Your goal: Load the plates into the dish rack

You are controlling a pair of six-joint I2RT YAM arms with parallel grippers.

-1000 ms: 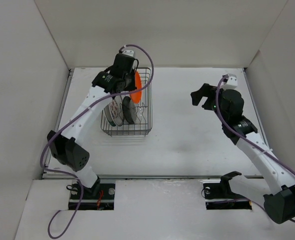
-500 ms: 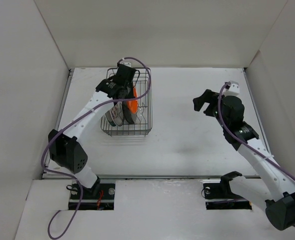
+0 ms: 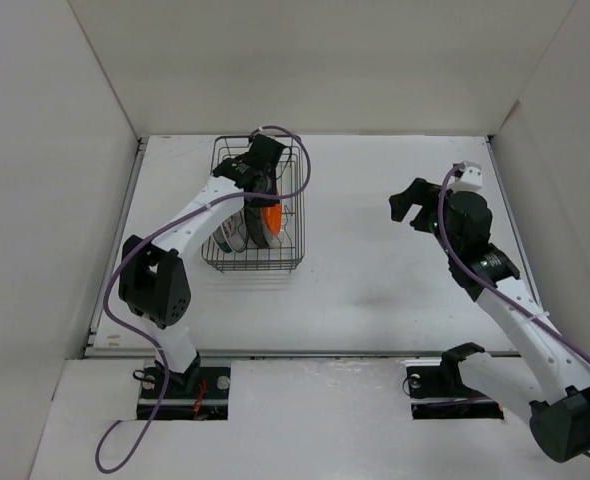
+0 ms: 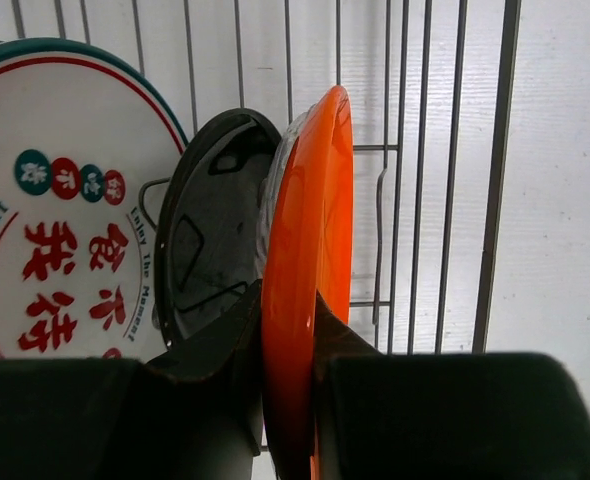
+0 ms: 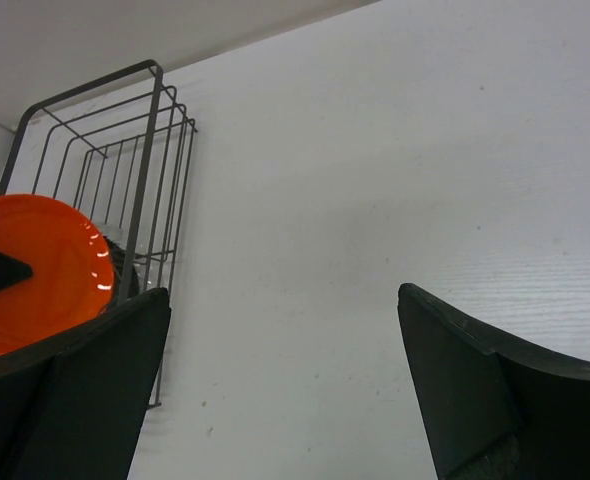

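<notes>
Left hand (image 4: 287,322) lowered into dish rack (image 3: 255,268), clamped on orange plate (image 4: 310,220) rim, right hand (image 5: 285,385) wide, empty

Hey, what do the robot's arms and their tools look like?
The left arm and right arm match: white links, chunky black joints, a purple cable along each. The left tool and right tool each have two flat black fingers.
</notes>
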